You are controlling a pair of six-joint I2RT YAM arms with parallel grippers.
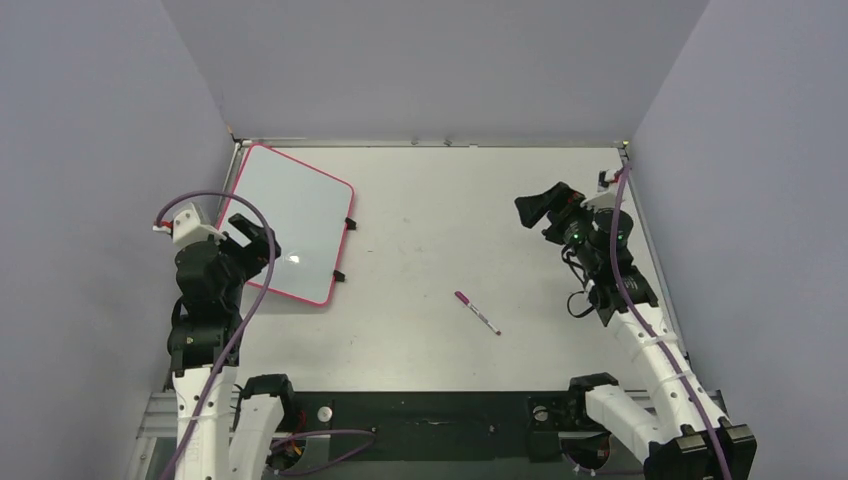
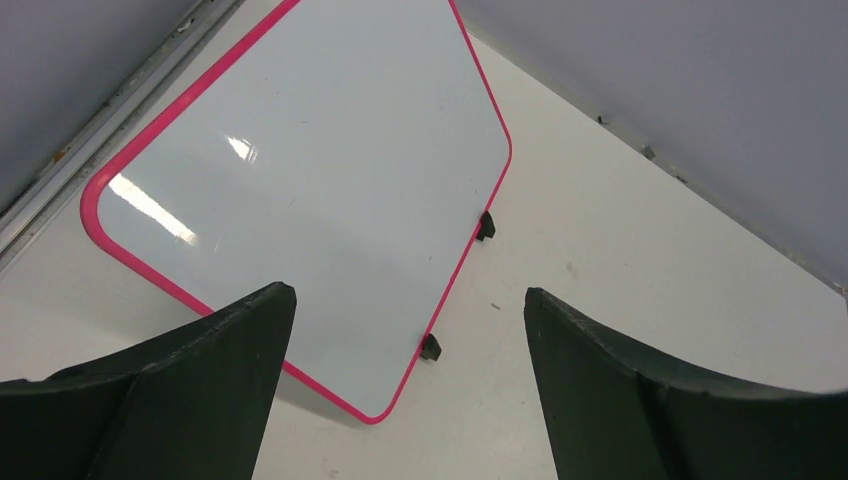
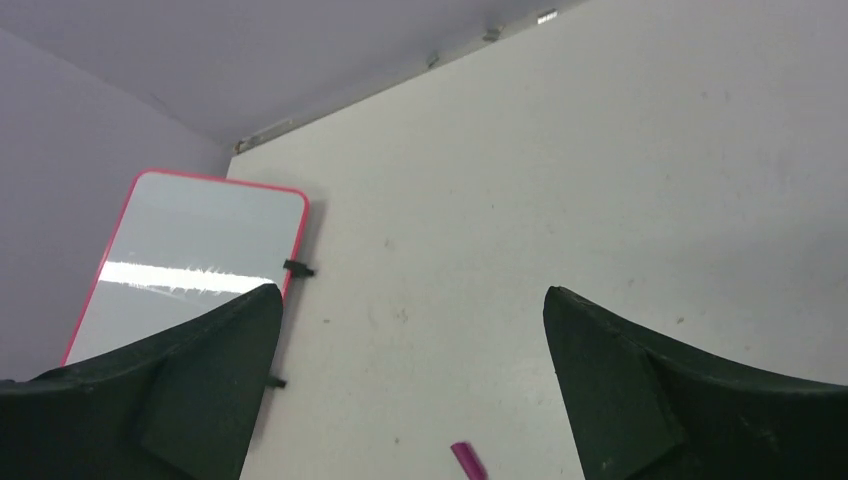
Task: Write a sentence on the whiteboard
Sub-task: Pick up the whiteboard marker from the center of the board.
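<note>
We log whiteboard [image 1: 285,225]: glossy white face throwing glare, smooth pink frame that looks plastic | counter [image 1: 480,220]: matt off-white, lightly scuffed and speckled | marker [image 1: 477,312]: smooth purple plastic, we think | jaws: matt black, plastic-looking | walls [image 1: 430,60]: matt grey

Bright even light, glare streaks on whiteboard [image 2: 320,190], sharp focus

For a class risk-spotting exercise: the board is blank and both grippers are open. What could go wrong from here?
The marker lies flat on the table, apart from the right gripper; it may roll or slip when pinched. The whiteboard lies skewed and unheld; writing pressure could slide it unless the left gripper steadies it.
</note>
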